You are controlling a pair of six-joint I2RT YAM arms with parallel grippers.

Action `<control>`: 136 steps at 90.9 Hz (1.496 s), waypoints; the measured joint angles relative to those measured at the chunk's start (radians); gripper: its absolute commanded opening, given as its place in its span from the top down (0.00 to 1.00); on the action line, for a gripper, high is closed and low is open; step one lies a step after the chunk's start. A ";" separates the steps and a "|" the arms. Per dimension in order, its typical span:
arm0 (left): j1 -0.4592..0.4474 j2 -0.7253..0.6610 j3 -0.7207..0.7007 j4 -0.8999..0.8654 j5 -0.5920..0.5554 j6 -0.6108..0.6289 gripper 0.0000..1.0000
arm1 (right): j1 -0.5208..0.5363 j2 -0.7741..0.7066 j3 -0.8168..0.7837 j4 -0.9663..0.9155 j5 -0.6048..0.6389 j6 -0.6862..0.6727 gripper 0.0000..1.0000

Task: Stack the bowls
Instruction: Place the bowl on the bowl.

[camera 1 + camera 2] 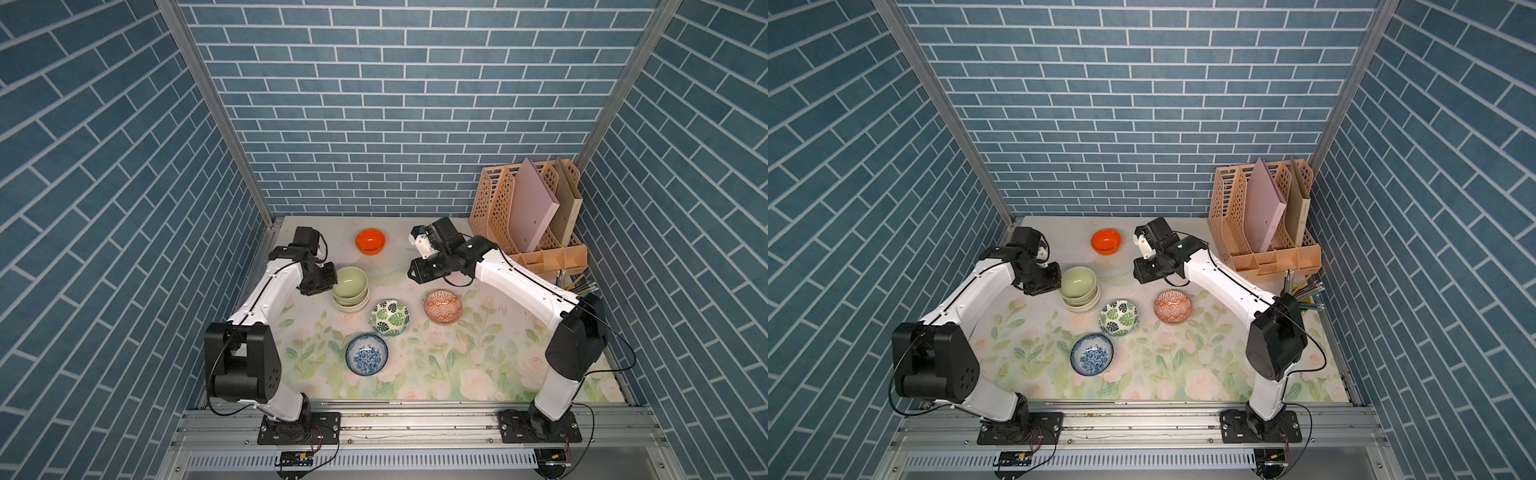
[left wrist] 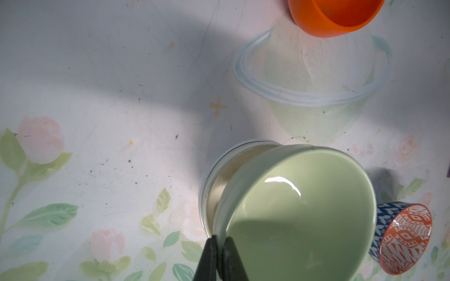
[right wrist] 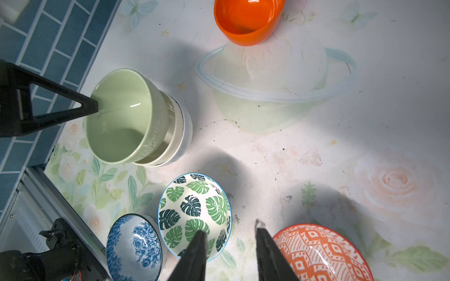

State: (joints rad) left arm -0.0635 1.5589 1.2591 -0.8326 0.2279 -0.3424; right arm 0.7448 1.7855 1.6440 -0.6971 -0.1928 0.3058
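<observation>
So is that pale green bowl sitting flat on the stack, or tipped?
Tipped. The left gripper is shut on the rim of the pale green bowl, and the inside of the cream bowl beneath shows on one side only.

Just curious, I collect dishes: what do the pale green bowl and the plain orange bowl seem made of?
The pale green bowl looks like glazed ceramic: thick rim, sharp glossy highlight. The orange bowl is glossy too, but its thin, even wall could be plastic or ceramic.
</observation>
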 measured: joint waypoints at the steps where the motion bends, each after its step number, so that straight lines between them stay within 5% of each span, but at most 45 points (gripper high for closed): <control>1: 0.000 0.001 0.000 0.001 -0.001 0.000 1.00 | 0.000 0.000 0.000 0.001 0.000 0.000 0.63; 136: 0.000 0.009 -0.069 0.065 0.000 0.000 1.00 | 0.000 -0.002 -0.007 0.010 -0.015 -0.001 0.63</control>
State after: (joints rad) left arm -0.0631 1.5677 1.1904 -0.7677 0.2283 -0.3428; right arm 0.7448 1.7840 1.6371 -0.6876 -0.2077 0.3050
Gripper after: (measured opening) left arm 0.109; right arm 0.372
